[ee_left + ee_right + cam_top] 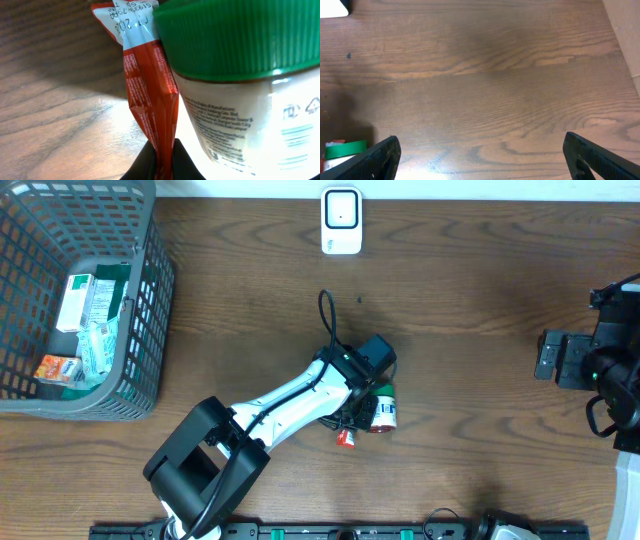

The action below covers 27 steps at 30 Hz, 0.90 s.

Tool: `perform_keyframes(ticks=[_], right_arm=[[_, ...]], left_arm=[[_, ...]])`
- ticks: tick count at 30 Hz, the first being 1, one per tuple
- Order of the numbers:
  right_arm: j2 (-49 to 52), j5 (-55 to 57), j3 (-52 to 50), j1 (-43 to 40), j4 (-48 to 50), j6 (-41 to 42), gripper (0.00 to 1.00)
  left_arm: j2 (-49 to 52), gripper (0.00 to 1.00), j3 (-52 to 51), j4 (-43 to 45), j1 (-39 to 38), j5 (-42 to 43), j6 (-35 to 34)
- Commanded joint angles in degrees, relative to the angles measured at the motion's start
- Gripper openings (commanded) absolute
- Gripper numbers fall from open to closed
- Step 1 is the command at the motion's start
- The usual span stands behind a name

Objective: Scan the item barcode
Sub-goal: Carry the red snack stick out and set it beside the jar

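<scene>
the left gripper (162,161) was clenched on the red packet (150,90) in the middle of the table (480,300), just beside a green-lidded jar (240,100), while the right gripper (485,157) hung released well apart.

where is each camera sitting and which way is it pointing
Overhead: fixed above the table, facing straight down; basket, scanner, left arm, right arm.
Left wrist: on the left arm, close on the red packet and green-lidded jar; left gripper shut on the packet.
Right wrist: on the right arm, looking down at bare table; the open right gripper frames the bottom corners.
Shared: the jar appears in all three.
</scene>
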Motion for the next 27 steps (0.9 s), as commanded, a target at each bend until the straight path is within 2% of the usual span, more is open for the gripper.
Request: perform_keyframes(ticks=[1,5,8,9,10,13,17,23,27], right_arm=[[0.02,-0.07,0.66,-0.42,-0.04,0.59,0.99],[0.02,-0.07,0.66,-0.42,-0.04,0.59,0.99],[0.02,-0.07,0.66,-0.42,-0.04,0.61,0.99],[0.02,-0.07,0.66,-0.42,-0.04,0.59,0.99],[0.02,-0.07,0.66,-0.42,-0.04,0.59,0.99],[0.02,-0.07,0.66,-0.42,-0.04,0.61,0.99],[0.02,-0.07,0.66,-0.42,-0.04,0.61,0.99],[0.02,-0.07,0.66,-0.42,-0.07,0.61,0.99],[0.02,-0.07,0.66,-0.42,-0.04,0.61,0.99]], left_arm=[[-0.2,0.12,0.26,0.48,-0.07,-5.84,-1.55],[-0.2,0.15,0.26,1.51,-0.07,-19.15,-4.37],[-0.2,0.32,0.26,2.36,-0.11,-15.72,-4.35],[-0.2,0.4,0.26,2.32,-0.11,-14.27,-4.31],[-0.2,0.52,0.26,2.32,-0.11,-13.51,-4.28],[-0.5,0.63,0.39,2.08,-0.04,-13.03,-4.04],[-3.63,0.64,4.26,-0.37,2.08,-13.46,-2.51],[-12.15,0.68,18.71,-10.93,9.94,-18.84,0.44],[-18.67,0.69,31.76,-17.46,20.74,-27.08,1.14]])
